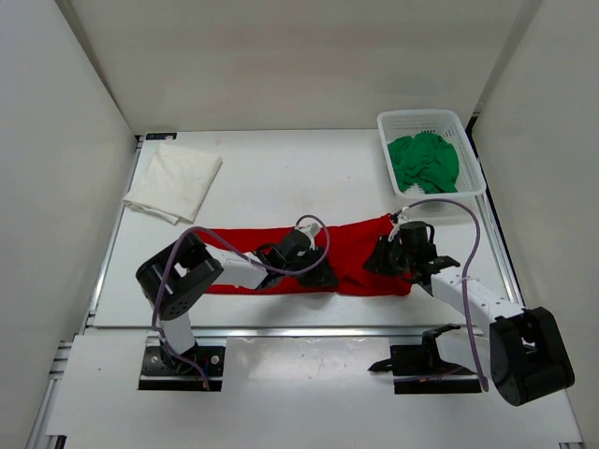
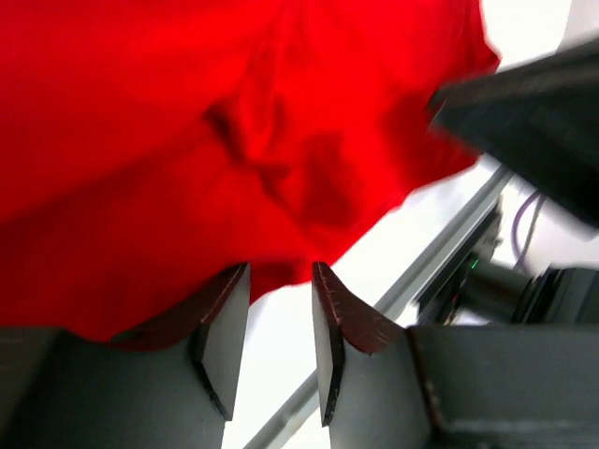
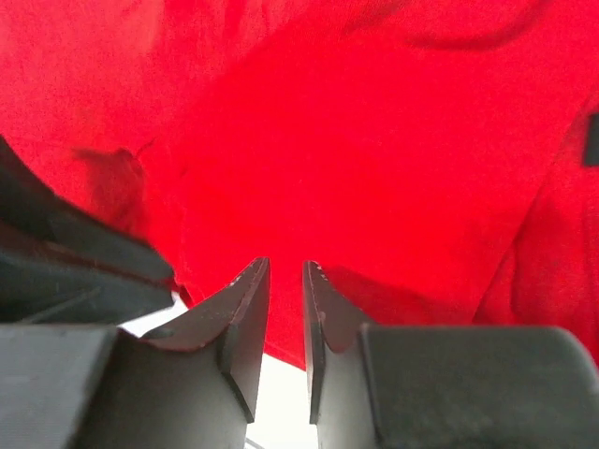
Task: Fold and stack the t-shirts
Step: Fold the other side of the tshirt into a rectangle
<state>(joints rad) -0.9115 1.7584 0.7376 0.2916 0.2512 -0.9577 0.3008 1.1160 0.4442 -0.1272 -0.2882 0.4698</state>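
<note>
Rightward, green t-shirt in basket, left end effector parted, right end effector parted

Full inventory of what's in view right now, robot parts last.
red t-shirt: 1, bright red, stretched across the table centre
white t-shirt: 1, white, folded, far left
green t-shirt: 1, deep green, bunched in the basket
basket: 1, white mesh, far right
table: 1, white
left arm: 1, black and white, jaws slightly apart at the red t-shirt
right arm: 1, black and white, jaws slightly apart at the red t-shirt
</note>
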